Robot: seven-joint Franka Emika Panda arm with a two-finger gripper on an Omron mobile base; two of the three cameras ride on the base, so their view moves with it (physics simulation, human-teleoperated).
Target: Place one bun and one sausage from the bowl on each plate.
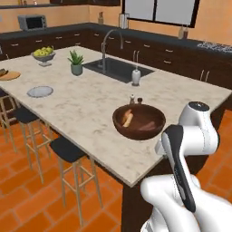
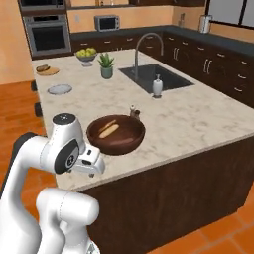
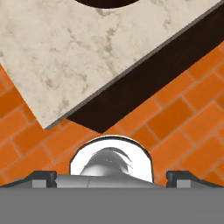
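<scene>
The dark brown wooden bowl (image 1: 138, 121) (image 2: 116, 134) stands near the counter's front corner. In it lie a tan bun (image 1: 128, 119) (image 2: 109, 130) and a reddish sausage (image 1: 147, 125). Far off on the left are the tan-orange plate (image 1: 10, 75) (image 2: 48, 71), with something dark on it, and the bare grey-white plate (image 1: 40, 92) (image 2: 59, 89). My gripper (image 3: 111, 177) hangs just off the counter's corner beside the bowl and points down at the floor. It is open, tips wide apart, with nothing between them. The bowl's rim (image 3: 103, 3) shows at the top of the hand view.
A grey fruit bowl (image 1: 44, 54), a potted plant (image 1: 76, 63), the sink (image 1: 118, 69), a soap dispenser (image 1: 136, 76) and small shakers (image 1: 135, 99) stand on the island. Stools (image 1: 68, 149) line its left side. Brick floor (image 3: 183, 113) lies below the counter edge.
</scene>
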